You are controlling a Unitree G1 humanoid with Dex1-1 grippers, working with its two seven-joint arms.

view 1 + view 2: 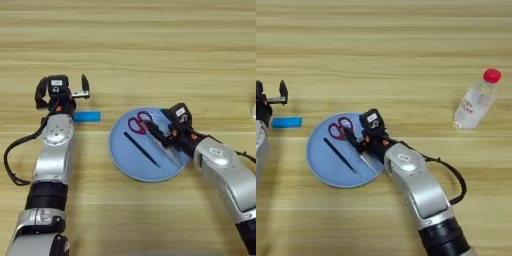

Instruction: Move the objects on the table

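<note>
Red-handled scissors [138, 123] lie on a round blue plate [131, 162], handles toward the far edge, with a silver blade running diagonally toward the near right. My right gripper [156, 135] reaches in from the right over the plate, its tip right at the scissors just below the handles. A flat blue strip [87, 117] lies on the table [150, 55] left of the plate. My left gripper [62, 90] stands open just beyond the strip, holding nothing. The clear bottle [475, 104] with a red cap stands upright far to the right.
A black cable [15, 155] loops beside the left arm, and another [453, 175] runs beside the right arm. Bare plank surface stretches across the far half of the table and between the plate and the bottle.
</note>
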